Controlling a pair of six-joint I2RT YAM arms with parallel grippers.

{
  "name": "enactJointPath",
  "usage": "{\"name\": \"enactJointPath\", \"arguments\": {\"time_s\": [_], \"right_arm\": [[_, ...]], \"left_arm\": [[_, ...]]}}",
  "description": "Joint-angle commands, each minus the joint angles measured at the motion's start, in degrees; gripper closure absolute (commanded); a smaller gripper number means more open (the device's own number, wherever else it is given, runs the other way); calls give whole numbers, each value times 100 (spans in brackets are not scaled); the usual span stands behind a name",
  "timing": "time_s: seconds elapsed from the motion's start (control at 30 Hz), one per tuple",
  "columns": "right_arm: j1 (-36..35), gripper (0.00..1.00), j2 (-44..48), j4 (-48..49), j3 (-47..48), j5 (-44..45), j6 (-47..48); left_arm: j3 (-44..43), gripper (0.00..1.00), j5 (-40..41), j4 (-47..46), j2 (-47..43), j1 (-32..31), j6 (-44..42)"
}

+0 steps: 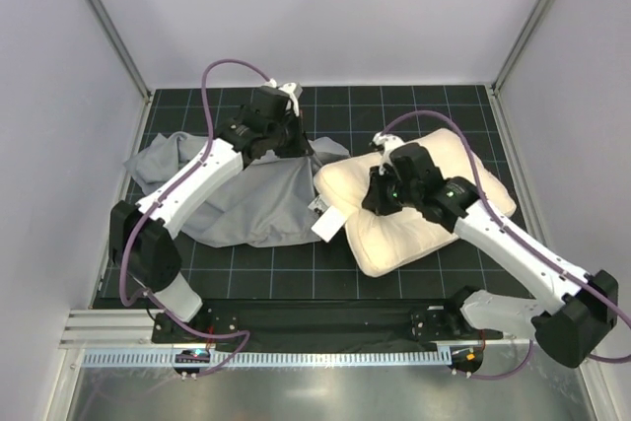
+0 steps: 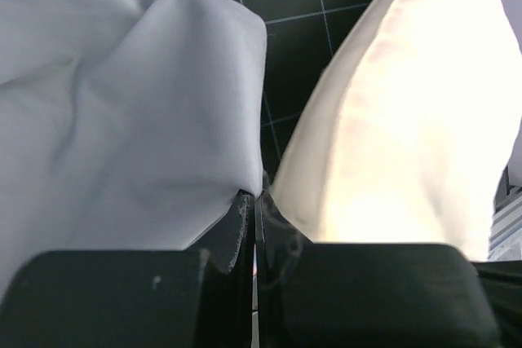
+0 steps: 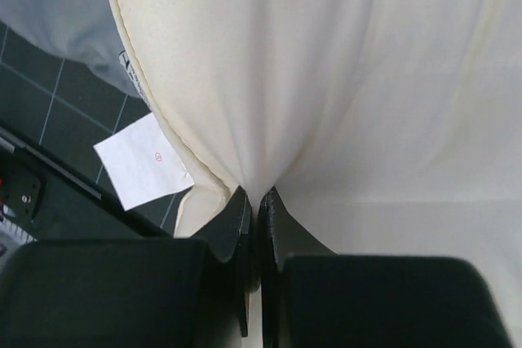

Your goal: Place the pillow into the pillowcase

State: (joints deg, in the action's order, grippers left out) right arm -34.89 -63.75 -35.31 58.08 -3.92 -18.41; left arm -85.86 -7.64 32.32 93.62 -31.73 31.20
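"Top external view first," Mira says. "Where is the pillow [image 1: 434, 219], and which way does it run?"

"It is outside the pillowcase [image 1: 246, 199], its tagged end held up off the tabletop," Jon answers. "Its long axis slants from the tagged short end away from the pillowcase. The pillowcase sits crumpled just beside that tagged end, its nearest fold touching or nearly touching the pillow; I cannot tell which."

"And the pincers?"

"The right pincer [image 3: 259, 197] is pinched tight on a gather of the pillow's cover, just in from the tagged end. The white tag [image 3: 145, 160] shows beside it in the right wrist view. The left pincer [image 2: 253, 200] is clamped on an edge of the pillowcase, on the side that faces the pillow."

"So what does the next move turn on?"

"On that tagged end pointing at the held edge. I judge the pillow has to travel along its own long axis, tagged end leading, into the pillowcase. The right arm is the nearer one to the pillow, the left to the pillowcase."

"Is the mouth open toward the pillow?"

"I cannot tell. The left wrist view shows fabric nipped between the jaws, but not whether it is a single layer. If both layers are caught, lifting will not open a gap, and the pillow will only shove the pillowcase along."
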Motion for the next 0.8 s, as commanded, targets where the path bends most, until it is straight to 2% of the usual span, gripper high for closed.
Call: {"name": "enactJointPath", "arguments": {"time_s": [0.0,0.17,0.27,0.4,0.5,0.57,0.7,0.77], "right_arm": [[-210,96,-374,578,-105,-759,-171],[-360,96,-1182,769,168,-698,-276],[-351,96,-1482,973,518,-505,-329],[-351,96,-2367,1017,1501,-241,-478],[-308,96,-2739,1017,2108,172,-768],[-194,96,-3038,1157,2338,339,-909],[-27,96,-3442,1395,2900,366,-1278],[96,96,-3496,1483,2998,699,-1410]], "left_arm": [[-159,100,-80,170,86,-88,-44],[121,100,34,161,-116,-185,9],[368,100,192,126,-344,-448,61],[1105,100,141,-294,-669,-668,359],[1230,100,227,-296,-793,-677,422],[1160,100,535,-200,-811,-660,352],[721,100,650,239,-732,-484,246],[405,100,894,519,-644,-387,158]]}}
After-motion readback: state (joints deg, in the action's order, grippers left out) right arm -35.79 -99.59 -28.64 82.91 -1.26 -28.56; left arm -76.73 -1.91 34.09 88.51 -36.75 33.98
